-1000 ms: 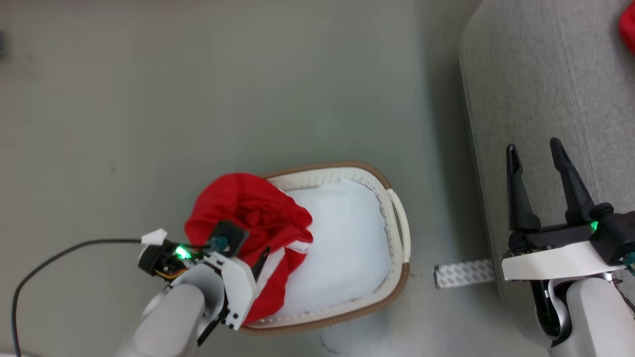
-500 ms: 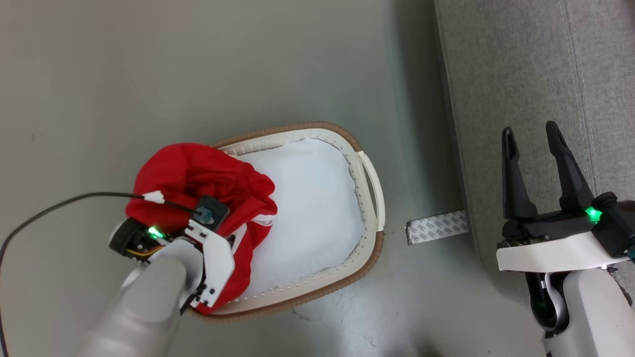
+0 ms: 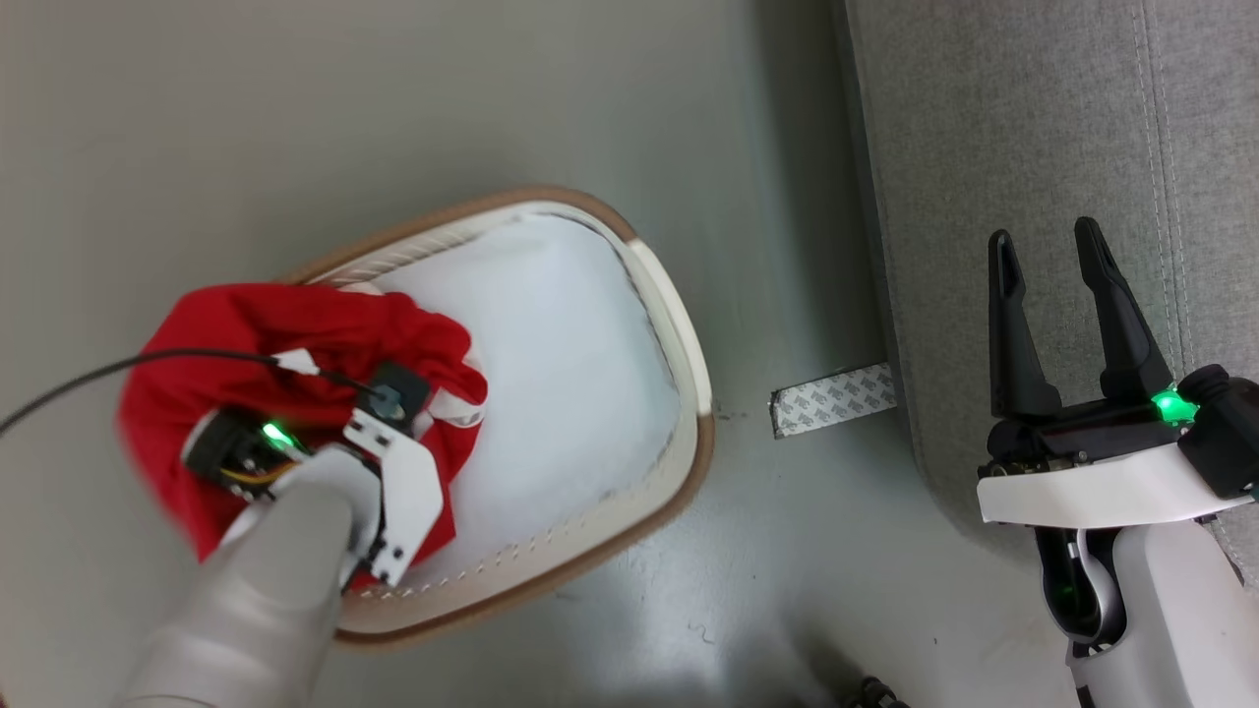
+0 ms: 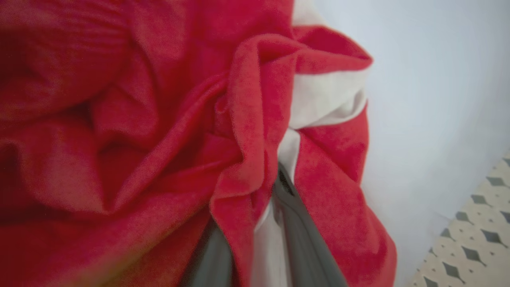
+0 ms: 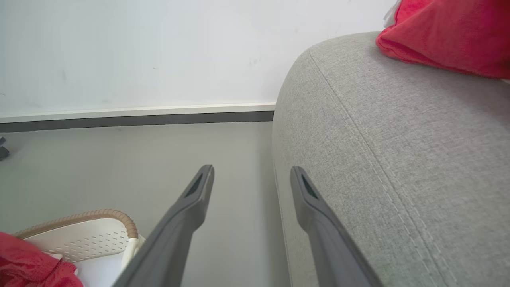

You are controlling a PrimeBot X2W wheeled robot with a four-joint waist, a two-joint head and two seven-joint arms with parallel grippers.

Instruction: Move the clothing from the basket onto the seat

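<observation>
The red clothing (image 3: 275,324) with white stripes is bunched over the left end of the white, brown-rimmed basket (image 3: 679,324), and its left edge is blurred. My left wrist sits on top of it. In the left wrist view my left gripper (image 4: 255,191) is closing on a fold of the clothing (image 4: 139,119), its fingertips buried in the fabric. My right gripper (image 3: 1045,236) stands open and empty over the edge of the grey seat (image 3: 1033,147). From the right wrist I see that gripper (image 5: 252,170), the seat (image 5: 398,159), the basket (image 5: 87,235) and another red garment (image 5: 450,36) lying on the seat.
A patterned strip of tape (image 3: 834,398) lies on the grey floor between basket and seat. A black cable (image 3: 79,379) runs left from my left wrist. A white wall with a dark baseboard (image 5: 135,115) stands beyond the floor.
The head camera has shifted, so basket and seat sit elsewhere in the picture. My left wrist has come down onto the clothing. The right gripper stays open.
</observation>
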